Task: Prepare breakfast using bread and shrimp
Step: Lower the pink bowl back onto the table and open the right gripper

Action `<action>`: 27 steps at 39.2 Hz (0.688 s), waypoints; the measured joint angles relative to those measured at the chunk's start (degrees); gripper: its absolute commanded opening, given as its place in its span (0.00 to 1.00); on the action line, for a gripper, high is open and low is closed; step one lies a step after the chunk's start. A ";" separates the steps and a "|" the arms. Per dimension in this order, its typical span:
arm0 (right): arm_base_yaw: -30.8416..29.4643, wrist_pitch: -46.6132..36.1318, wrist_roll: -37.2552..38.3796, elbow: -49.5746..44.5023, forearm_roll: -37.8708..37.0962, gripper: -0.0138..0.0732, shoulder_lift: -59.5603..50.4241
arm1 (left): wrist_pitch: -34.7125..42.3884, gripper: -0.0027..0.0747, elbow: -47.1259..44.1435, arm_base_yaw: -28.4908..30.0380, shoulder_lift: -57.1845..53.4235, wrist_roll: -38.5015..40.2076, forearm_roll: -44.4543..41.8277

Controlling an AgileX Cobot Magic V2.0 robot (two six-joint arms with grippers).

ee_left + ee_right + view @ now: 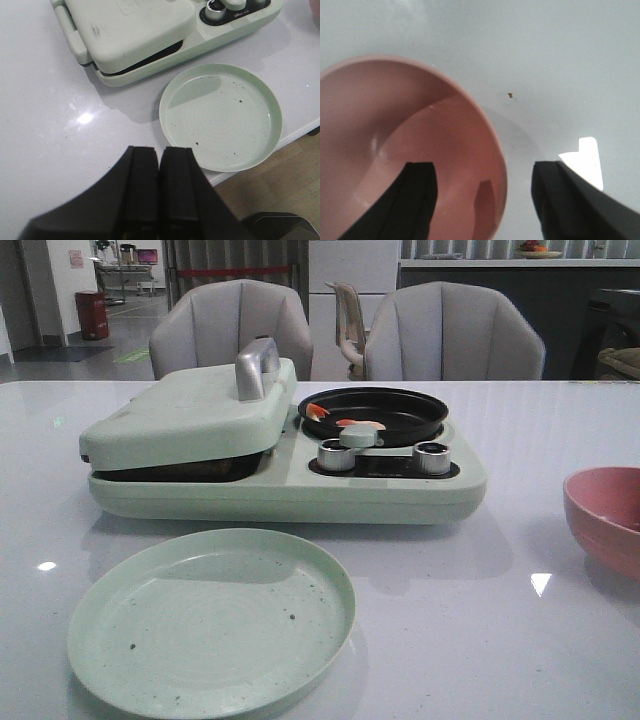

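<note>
Two small orange-pink shrimp point(317, 410) lie in the black round pan point(405, 410) on the right half of the pale green breakfast maker point(290, 490). Its lid point(190, 415) on the left half is down, and the bread is out of view. My left gripper point(160, 152) is shut with nothing in it, hovering over the white table beside the green plate point(220, 117). My right gripper point(484, 167) is open, one finger over the inside of the pink bowl point(395, 125) and the other outside its rim. Neither gripper shows in the front view.
The empty green plate point(210, 625) lies in front of the breakfast maker. The pink bowl point(608, 515) stands at the right edge of the table. Two metal knobs point(337, 454) sit on the maker's front. Two grey chairs point(230, 330) stand behind the table.
</note>
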State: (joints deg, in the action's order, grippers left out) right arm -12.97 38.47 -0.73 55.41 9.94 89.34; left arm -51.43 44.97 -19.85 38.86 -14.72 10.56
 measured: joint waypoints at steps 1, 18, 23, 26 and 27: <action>0.32 0.15 -0.26 0.00 0.00 0.76 -1.58 | 0.00 0.16 0.00 0.00 0.00 0.00 0.00; 16.13 8.60 -3.85 -7.56 -4.19 0.76 -31.87 | 0.00 0.16 0.00 0.00 0.00 0.00 0.00; 16.38 12.21 -3.85 -12.60 -5.69 0.76 -41.38 | 0.00 0.16 0.00 0.00 0.00 0.00 0.00; 16.38 14.66 -3.85 -14.78 -6.03 0.76 -45.92 | 0.00 0.16 0.00 0.00 0.00 0.00 0.00; 16.38 15.42 -3.85 -15.56 -6.14 0.76 -47.70 | 0.00 0.16 0.00 0.00 0.00 0.00 0.00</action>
State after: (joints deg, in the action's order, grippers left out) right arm 3.41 53.89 -4.58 39.86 3.80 41.64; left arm -51.43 44.97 -19.85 38.86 -14.72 10.56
